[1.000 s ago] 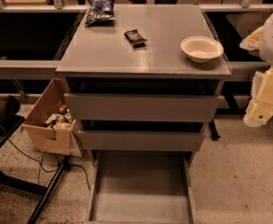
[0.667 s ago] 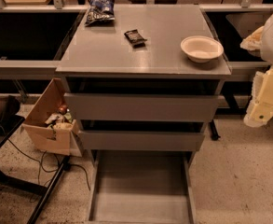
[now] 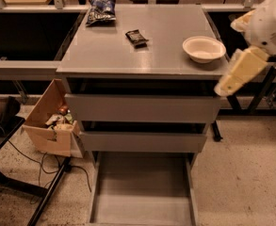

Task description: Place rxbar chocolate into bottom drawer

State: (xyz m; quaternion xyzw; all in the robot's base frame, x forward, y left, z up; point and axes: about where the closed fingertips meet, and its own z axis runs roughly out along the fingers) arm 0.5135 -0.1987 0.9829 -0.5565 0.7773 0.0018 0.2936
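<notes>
Hanging beside grey cabinet top (image 3: 142, 55), gripper (image 3: 232, 76); speckled floor (image 3: 241, 173).

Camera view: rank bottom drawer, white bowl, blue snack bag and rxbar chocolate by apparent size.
1. bottom drawer
2. white bowl
3. blue snack bag, close to the bowl and farther back, so unsure
4. rxbar chocolate
The tool hangs right of the cabinet top.

Dark black-brown rxbar chocolate (image 3: 137, 37); grey bottom drawer (image 3: 142, 197); white bowl (image 3: 203, 49); blue-white snack bag (image 3: 101, 11); cream jaws right of cabinet (image 3: 142, 60).
</notes>
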